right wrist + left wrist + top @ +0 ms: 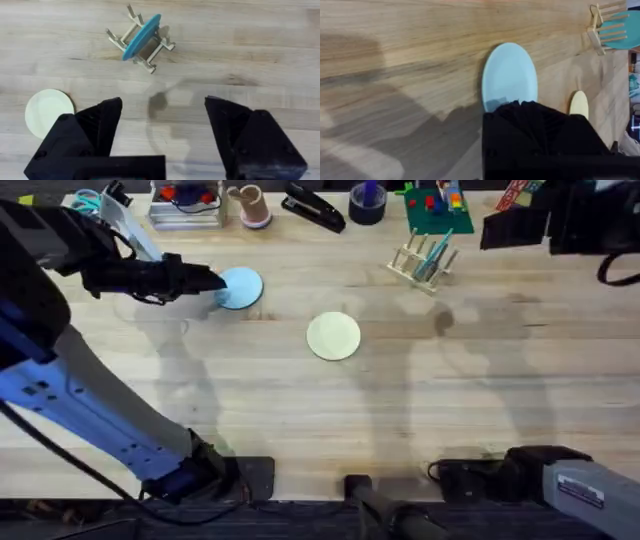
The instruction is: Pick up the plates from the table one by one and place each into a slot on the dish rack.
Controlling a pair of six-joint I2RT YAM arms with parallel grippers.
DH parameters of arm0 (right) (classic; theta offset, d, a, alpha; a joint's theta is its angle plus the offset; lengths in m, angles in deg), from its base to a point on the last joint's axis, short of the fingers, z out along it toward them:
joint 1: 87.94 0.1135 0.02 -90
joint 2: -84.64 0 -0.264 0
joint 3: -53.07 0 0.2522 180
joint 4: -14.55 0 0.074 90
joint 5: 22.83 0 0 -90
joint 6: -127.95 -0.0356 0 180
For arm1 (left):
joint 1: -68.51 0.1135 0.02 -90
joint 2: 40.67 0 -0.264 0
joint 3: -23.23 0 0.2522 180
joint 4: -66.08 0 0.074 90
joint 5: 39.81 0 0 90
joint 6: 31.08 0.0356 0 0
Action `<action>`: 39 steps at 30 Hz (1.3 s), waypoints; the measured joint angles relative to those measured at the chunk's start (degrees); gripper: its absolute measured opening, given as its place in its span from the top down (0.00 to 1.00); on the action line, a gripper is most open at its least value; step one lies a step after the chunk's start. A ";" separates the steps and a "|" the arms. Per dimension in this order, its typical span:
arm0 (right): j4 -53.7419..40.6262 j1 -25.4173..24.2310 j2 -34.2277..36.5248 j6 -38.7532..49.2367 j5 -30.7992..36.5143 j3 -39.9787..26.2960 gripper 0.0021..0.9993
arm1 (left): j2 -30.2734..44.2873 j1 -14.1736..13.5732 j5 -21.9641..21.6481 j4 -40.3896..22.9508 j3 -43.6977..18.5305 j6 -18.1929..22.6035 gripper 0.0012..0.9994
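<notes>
Left tool sits right at the blue plate's edge, can't tell if it's pinching yet. Right tool hangs spread wide, nothing in it. The plate looks stiff, light and slick lying flat on the table, so hold the rim. Cream plate lies mid-table, rack beyond.

The overhead camera looks down and forward over the whole worktop from above the arm bases. The left wrist camera sits low and close over the light blue plate. The right wrist camera looks from higher at the dish rack. All 3 views share the cream plate.
</notes>
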 joint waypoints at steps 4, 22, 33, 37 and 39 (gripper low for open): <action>-0.02 0.00 0.00 0.00 0.01 0.00 0.00 | 2.64 -0.02 0.42 2.02 -0.30 -1.00 0.96; -0.04 0.00 0.00 0.00 0.00 0.00 0.00 | 4.31 1.33 1.47 0.60 -0.82 -1.87 0.96; -0.04 0.00 0.00 0.00 0.01 0.00 0.01 | 4.31 1.31 0.95 0.47 -0.98 -2.01 0.96; -0.04 0.00 0.00 -0.01 0.01 0.00 0.01 | 4.31 1.31 0.95 0.47 -0.98 -2.01 0.96; -0.02 0.00 0.00 -0.02 0.01 0.00 0.00 | 4.31 1.31 0.95 0.47 -0.98 -2.01 0.96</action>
